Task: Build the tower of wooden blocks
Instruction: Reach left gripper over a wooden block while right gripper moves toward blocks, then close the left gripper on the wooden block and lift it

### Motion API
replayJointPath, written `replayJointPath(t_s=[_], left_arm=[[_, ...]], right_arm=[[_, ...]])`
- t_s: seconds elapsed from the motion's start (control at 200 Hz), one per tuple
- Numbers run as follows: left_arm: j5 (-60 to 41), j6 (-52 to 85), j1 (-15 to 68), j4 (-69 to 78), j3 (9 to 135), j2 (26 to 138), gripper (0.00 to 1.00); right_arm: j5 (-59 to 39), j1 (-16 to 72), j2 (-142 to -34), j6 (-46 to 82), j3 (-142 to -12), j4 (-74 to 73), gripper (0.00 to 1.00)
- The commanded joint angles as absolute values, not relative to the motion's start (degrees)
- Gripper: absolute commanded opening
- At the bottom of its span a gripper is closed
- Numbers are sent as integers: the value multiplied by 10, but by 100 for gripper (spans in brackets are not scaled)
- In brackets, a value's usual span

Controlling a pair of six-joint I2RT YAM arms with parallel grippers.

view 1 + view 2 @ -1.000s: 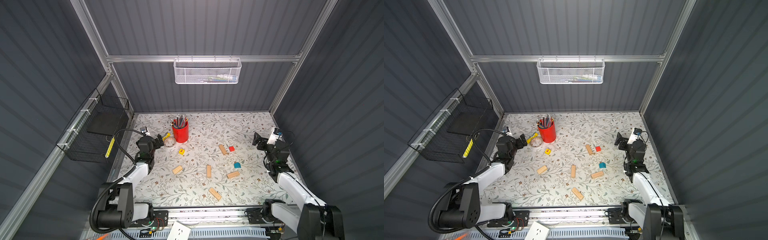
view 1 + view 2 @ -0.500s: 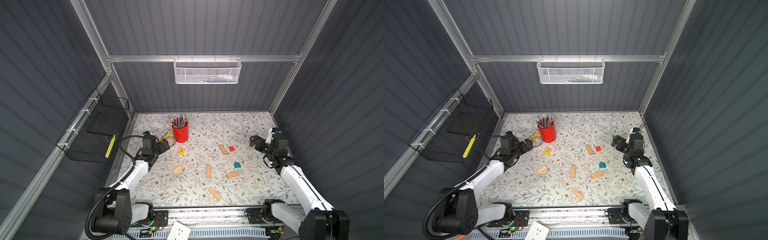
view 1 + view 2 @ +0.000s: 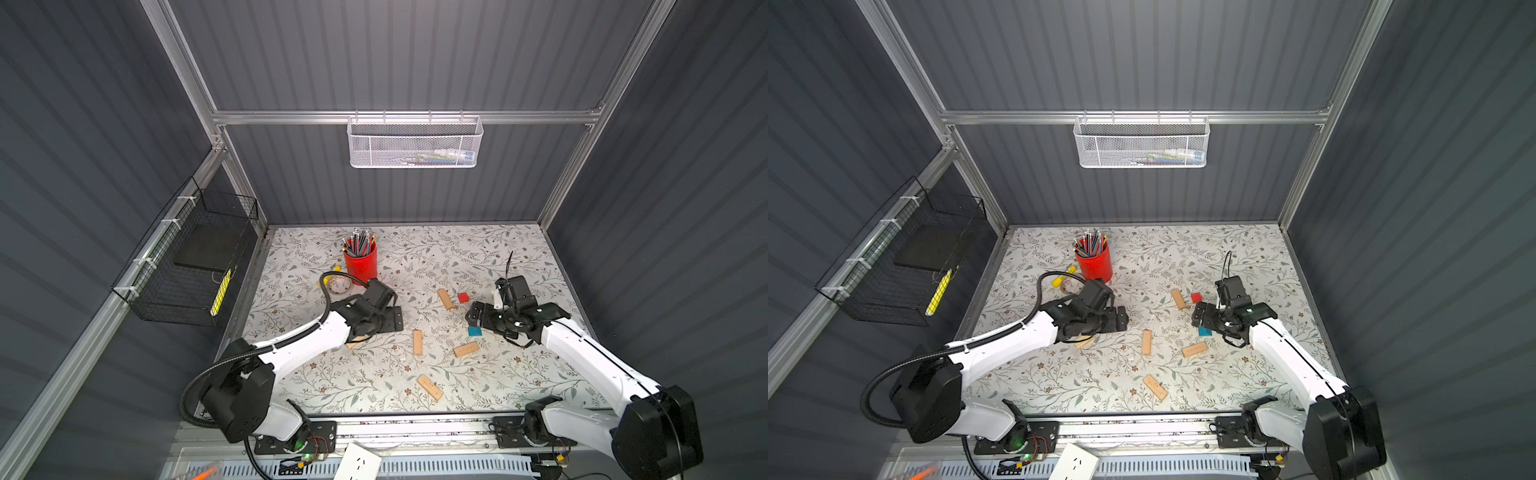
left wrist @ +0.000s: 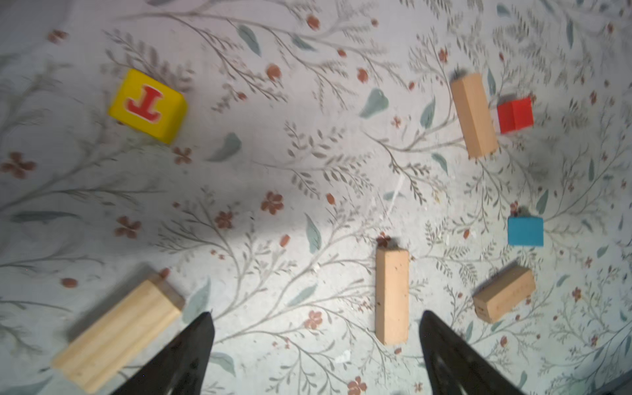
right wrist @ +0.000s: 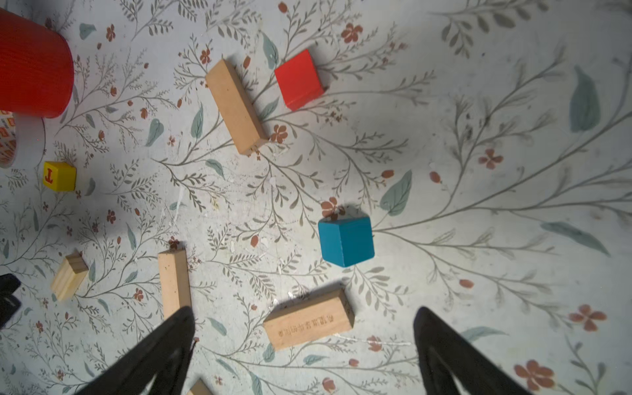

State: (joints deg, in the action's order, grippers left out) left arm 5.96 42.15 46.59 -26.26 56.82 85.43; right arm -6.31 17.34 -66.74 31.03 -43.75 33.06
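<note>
The wood block tower is unbuilt: its pieces lie singly on the floral-patterned tabletop (image 3: pixel 519 374), none resting on another. Farthest from the red ribbed pencil cup (image 3: pixel 360 266), by the table's front edge, a pale wooden plank (image 3: pixel 430 387) lies flat and slanted. Nearer the cup lie two more. One is a bare plank (image 3: pixel 417 342) set lengthwise front to back. The other, further right of the cup, is a printed plank (image 3: pixel 464 349) with characters on its side. Just beyond that one, apart from it, sits a teal painted cube (image 3: pixel 473 331).

The right gripper (image 3: pixel 477 318) hangs close above these two, well right of the cup, jaws spread wide and holding nothing. The right wrist view shows the printed plank on the table between its black fingers (image 5: pixel 160 345).

The left gripper (image 4: pixel 314 318) hovers just in front of the cup, jaws likewise wide and empty. A light grooved wooden block (image 4: pixel 119 328) lies beside one of its fingers, half hidden under the left arm (image 3: pixel 307 340) in both top views. A yellow cube with a red letter (image 4: pixel 147 106) sits near the cup, hidden beneath the left gripper in both top views.

Right of the cup, a tan plank (image 3: pixel 445 299) lies slanted. A red painted cube (image 3: pixel 463 297) sits just beside it, a narrow gap between them.
</note>
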Motion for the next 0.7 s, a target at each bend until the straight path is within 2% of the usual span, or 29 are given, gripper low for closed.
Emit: replayJointPath(t_s=[0.0, 0.24, 0.695], left_arm=[[84, 450, 514, -352, 631, 899, 89], [87, 446, 580, -405, 732, 1024, 71], [101, 444, 600, -428, 801, 1139, 53]], right_arm=[[-73, 176, -676, 332, -428, 369, 99], [-75, 175, -694, 325, -435, 377, 99], [-93, 173, -708, 316, -439, 359, 99]])
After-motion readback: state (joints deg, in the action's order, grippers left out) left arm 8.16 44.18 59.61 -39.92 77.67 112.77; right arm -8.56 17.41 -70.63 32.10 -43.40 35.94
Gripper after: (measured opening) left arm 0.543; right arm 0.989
